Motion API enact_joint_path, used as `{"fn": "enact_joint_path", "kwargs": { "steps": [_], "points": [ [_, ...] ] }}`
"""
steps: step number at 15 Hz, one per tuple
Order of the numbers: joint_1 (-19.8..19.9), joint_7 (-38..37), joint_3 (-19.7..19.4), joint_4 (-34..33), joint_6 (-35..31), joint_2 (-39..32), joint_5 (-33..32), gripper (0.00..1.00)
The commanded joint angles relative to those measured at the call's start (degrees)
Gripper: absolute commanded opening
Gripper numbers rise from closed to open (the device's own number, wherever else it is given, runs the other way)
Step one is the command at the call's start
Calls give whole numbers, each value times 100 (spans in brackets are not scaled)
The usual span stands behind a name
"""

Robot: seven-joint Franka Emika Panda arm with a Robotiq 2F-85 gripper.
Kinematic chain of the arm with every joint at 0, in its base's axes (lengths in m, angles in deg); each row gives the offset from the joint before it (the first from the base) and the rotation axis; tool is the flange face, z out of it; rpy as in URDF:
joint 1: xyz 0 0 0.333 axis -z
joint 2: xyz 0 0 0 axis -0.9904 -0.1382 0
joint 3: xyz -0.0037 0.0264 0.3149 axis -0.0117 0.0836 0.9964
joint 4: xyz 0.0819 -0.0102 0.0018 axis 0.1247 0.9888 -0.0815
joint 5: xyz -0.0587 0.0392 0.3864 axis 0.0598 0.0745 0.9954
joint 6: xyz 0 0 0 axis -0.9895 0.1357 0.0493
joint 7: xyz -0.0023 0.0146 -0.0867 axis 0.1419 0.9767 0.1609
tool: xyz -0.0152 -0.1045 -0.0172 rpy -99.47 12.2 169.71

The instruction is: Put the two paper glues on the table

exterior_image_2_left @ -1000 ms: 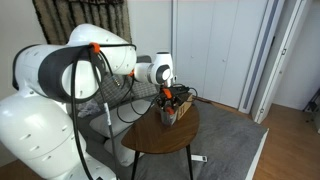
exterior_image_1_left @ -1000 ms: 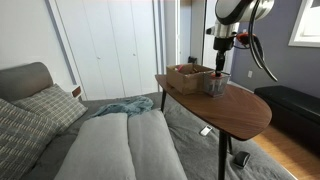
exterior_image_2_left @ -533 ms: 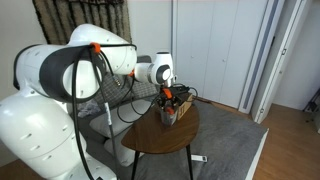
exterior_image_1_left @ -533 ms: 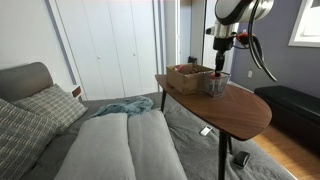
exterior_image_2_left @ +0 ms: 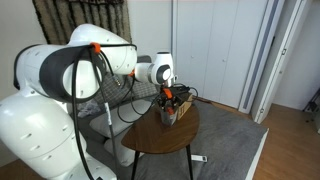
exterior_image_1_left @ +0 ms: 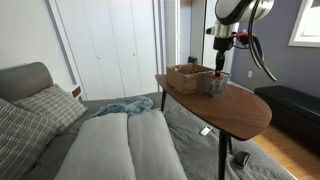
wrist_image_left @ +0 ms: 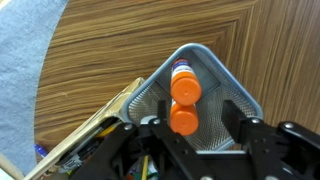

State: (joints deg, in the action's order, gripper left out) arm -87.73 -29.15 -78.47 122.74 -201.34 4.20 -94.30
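Note:
Two paper glues with orange caps stand inside the grey mesh cup (wrist_image_left: pixel 216 66) in the wrist view, one (wrist_image_left: pixel 185 89) farther and one (wrist_image_left: pixel 183 121) nearer. My gripper (wrist_image_left: pixel 193 117) is open, its two black fingers lowered into the cup on either side of the nearer cap without clearly closing on it. The cup stands on the brown wooden table (wrist_image_left: pixel 110 60). In both exterior views the gripper (exterior_image_1_left: pixel 220 66) (exterior_image_2_left: pixel 170 96) hangs straight down into the cup (exterior_image_1_left: pixel 217 84) (exterior_image_2_left: pixel 170 114) on the table (exterior_image_1_left: pixel 240 108) (exterior_image_2_left: pixel 160 142); the glues' orange caps show there.
A cardboard box (exterior_image_1_left: pixel 185 75) (wrist_image_left: pixel 92 137) with small items stands right beside the cup. A grey couch (exterior_image_1_left: pixel 120 145) with cushions lies below the table's edge. A dark bench (exterior_image_1_left: pixel 295 105) stands beyond the table. A rug (exterior_image_2_left: pixel 235 150) covers the floor.

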Motion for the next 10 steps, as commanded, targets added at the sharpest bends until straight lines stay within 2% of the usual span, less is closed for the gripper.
{"fn": "enact_joint_path", "kwargs": {
  "steps": [1,10],
  "points": [
    [100,135,70,-129,-10,-54,81,61],
    [118,203,66,-173,-66,-268,98,60]
  ]
}}
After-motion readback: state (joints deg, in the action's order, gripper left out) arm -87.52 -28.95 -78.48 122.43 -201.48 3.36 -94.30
